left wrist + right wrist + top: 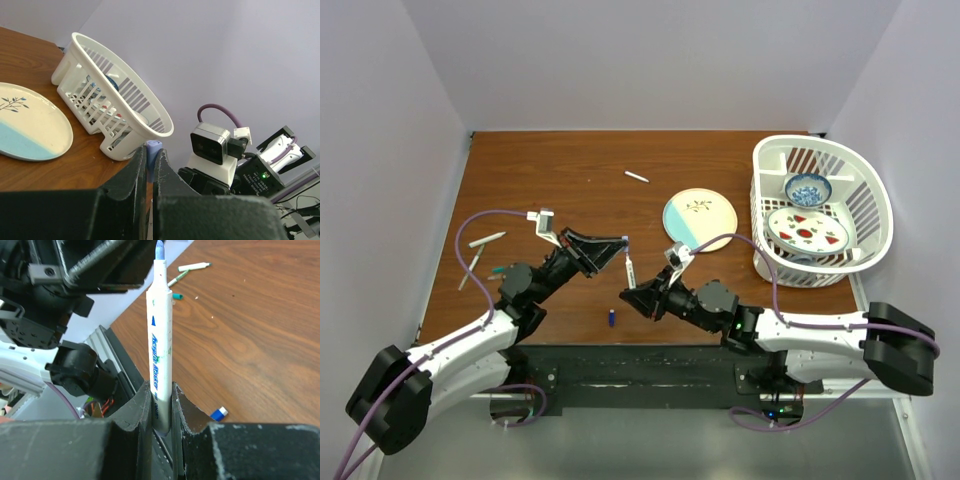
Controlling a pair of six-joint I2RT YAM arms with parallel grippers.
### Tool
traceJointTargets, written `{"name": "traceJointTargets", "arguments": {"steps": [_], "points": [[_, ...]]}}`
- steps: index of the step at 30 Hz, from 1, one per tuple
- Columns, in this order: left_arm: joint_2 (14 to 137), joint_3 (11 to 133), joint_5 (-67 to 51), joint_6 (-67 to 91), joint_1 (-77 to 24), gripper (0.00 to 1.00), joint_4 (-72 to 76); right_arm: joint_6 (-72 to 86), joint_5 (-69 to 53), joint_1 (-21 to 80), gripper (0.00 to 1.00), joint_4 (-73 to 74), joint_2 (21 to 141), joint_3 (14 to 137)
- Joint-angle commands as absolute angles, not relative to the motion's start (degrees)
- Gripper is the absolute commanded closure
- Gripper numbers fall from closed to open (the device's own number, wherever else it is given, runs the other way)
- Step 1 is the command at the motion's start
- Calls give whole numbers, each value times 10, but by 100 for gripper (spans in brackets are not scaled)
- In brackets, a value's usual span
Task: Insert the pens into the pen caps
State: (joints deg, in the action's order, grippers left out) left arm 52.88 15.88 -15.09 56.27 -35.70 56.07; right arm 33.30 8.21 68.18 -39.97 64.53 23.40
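Observation:
My right gripper [161,387] is shut on the lower barrel of a white pen [160,340], which stands upright with its blue tip at the top. In the top view this gripper [632,292] holds the pen [629,270] just below my left gripper [618,245]. My left gripper [150,152] is shut on a blue pen cap [152,148] that pokes out between its fingertips. The pen tip is close to that cap; contact cannot be made out. A loose blue cap [611,318] lies on the table near the front edge. Another pen [637,177] lies further back.
Two more pens [487,239] [470,272] and a green cap [498,270] lie at the table's left side. A cream and blue plate [700,219] sits right of centre. A white basket [865,200] holding dishes stands at the right edge.

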Motion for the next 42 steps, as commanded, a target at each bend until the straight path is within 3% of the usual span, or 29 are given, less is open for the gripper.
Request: {"name": "traceJointTargets", "arguments": {"steps": [1, 42], "points": [[528, 155, -142, 553, -358, 100, 598, 323, 109, 682, 100, -428, 656, 265], [494, 148, -139, 556, -357, 100, 567, 341, 108, 682, 100, -421, 671, 273]]}}
